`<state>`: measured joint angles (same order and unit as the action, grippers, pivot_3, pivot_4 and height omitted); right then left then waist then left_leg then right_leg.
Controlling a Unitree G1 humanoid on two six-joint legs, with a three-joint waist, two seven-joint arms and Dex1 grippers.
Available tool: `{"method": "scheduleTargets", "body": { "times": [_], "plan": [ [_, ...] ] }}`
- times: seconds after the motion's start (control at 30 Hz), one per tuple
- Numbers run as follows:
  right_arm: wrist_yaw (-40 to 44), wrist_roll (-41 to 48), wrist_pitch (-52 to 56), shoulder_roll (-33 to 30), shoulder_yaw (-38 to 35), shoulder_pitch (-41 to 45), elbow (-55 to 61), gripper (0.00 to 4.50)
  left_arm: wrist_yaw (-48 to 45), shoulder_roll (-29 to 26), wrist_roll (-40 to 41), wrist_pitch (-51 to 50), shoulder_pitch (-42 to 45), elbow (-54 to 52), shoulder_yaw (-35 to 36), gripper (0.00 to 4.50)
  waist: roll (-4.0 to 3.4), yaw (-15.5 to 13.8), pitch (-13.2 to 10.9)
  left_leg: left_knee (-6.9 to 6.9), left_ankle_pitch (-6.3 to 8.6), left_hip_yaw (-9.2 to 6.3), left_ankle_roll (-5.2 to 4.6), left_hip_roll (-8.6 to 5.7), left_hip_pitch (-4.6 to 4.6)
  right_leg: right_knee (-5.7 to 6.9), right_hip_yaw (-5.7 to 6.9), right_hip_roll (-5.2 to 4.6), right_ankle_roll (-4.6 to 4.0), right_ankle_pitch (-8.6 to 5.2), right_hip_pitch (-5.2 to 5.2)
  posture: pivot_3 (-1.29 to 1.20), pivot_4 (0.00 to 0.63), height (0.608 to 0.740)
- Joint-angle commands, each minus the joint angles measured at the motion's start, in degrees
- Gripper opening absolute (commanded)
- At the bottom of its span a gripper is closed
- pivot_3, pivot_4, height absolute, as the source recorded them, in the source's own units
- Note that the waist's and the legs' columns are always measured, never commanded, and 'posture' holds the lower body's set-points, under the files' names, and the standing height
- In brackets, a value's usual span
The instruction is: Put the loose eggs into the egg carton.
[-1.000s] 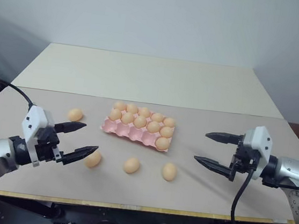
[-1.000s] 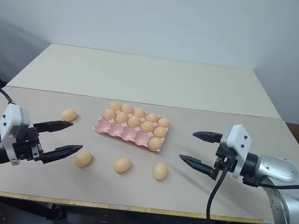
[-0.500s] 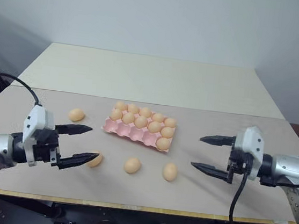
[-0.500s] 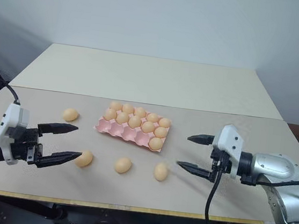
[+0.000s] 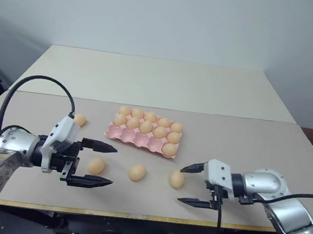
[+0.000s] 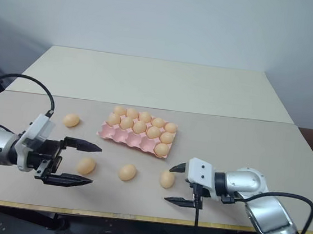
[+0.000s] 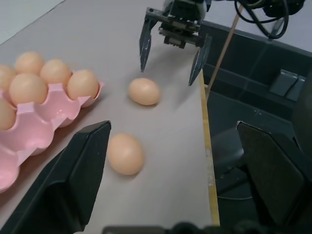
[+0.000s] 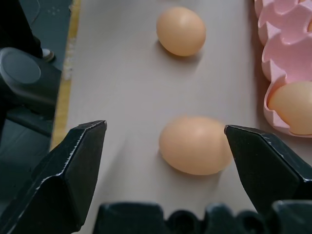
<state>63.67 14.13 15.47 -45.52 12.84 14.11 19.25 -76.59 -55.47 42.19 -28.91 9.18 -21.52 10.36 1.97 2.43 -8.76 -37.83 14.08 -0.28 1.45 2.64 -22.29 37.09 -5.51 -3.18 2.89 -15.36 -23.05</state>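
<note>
The pink egg carton (image 5: 134, 139) lies mid-table, its back rows holding several eggs and its front row one egg at the right end. Loose eggs lie at the carton's left (image 5: 79, 119) and in front of it (image 5: 96, 165) (image 5: 136, 173) (image 5: 177, 179). My left gripper (image 5: 113, 166) is open and points right; the left front egg shows between its fingers in the head views. My right gripper (image 5: 181, 184) is open, low, and points left. The right front egg (image 8: 195, 145) lies just ahead, between its fingertips. The left wrist view shows the middle egg (image 7: 126, 153) and the right gripper (image 7: 168, 70).
The eggs and carton sit on a beige mat whose front edge (image 5: 134, 216) has a yellow strip in front of the front eggs. A paler tabletop (image 5: 149, 79) stretches behind the carton. A black cable (image 5: 36, 83) loops over my left arm.
My left gripper has swung right over the left front egg. My right gripper has dropped and moved left up to the right front egg. Both stay open; the eggs have not moved.
</note>
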Motion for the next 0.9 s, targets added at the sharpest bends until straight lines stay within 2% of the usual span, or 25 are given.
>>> {"method": "scheduleTargets", "body": {
  "times": [0.03,0.33,0.43,0.53,0.57,0.67,0.8,0.9],
  "plan": [
    [-2.2,-2.6,-0.7,1.9,1.0,1.9,-0.9,4.5,-0.7,0.1,-0.4,1.3,1.4,0.3,-0.2,4.48,0.0,0.0,0.0,0.0,0.0,0.0,0.0,0.0,-0.03,0.0,0.0,0.0,0.0,0.0,-0.02,0.0,0.15,0.74],
    [-2.2,-5.3,-0.8,5.4,4.2,2.8,-5.1,4.5,-0.9,-0.2,-1.0,1.6,0.5,0.2,0.5,4.48,0.0,0.0,0.0,0.0,0.0,-0.01,0.0,0.0,-0.02,0.03,0.01,0.0,0.0,0.0,-0.02,0.0,0.15,0.74],
    [-2.7,-5.5,-0.9,6.7,4.4,3.5,-7.3,3.92,-0.7,-0.2,-1.8,2.1,0.1,0.3,0.8,4.5,-0.01,0.1,0.0,0.0,0.0,-0.01,0.0,0.0,-0.03,0.03,0.0,0.0,0.0,0.0,-0.04,0.0,0.15,0.74],
    [-2.8,-6.1,-1.7,6.8,4.0,3.6,-7.9,2.87,-0.3,-0.1,-2.0,2.2,0.0,0.3,1.1,4.5,-0.01,0.0,0.0,0.0,0.0,-0.01,0.0,0.0,-0.02,0.03,0.0,0.0,0.0,0.0,-0.03,0.0,0.15,0.74],
    [-3.2,-6.0,-1.8,7.0,3.6,3.5,-7.8,2.67,-0.1,-0.1,-2.0,2.3,-0.1,0.3,1.2,4.5,-0.01,0.0,0.0,0.0,0.0,-0.01,0.0,0.0,-0.02,0.03,0.01,0.0,0.0,0.0,-0.02,0.0,0.15,0.74],
    [-4.3,-5.0,-1.3,7.8,1.8,5.7,-6.0,2.66,2.4,1.4,-2.3,3.4,-0.2,0.6,2.5,4.5,-0.01,0.0,0.0,0.0,0.0,-0.01,0.0,0.0,-0.02,0.03,0.01,0.0,0.0,0.0,-0.02,0.0,0.15,0.74],
    [-7.7,-1.8,3.3,11.6,-0.8,11.2,-3.8,2.66,13.8,7.1,1.6,0.0,2.7,0.7,6.7,4.5,-0.01,0.2,0.0,-0.01,0.0,-0.03,0.0,0.02,-0.01,0.09,0.0,0.01,-0.01,0.02,-0.03,0.0,0.15,0.74],
    [-11.0,-3.4,3.8,14.9,-0.5,14.8,-6.0,2.66,18.4,9.2,4.4,-2.9,4.3,0.6,8.5,4.5,-0.01,0.1,0.0,-0.02,0.0,-0.1,0.0,0.06,-0.01,0.12,0.03,0.07,-0.04,0.03,-0.03,0.0,0.15,0.74]
  ]
}}
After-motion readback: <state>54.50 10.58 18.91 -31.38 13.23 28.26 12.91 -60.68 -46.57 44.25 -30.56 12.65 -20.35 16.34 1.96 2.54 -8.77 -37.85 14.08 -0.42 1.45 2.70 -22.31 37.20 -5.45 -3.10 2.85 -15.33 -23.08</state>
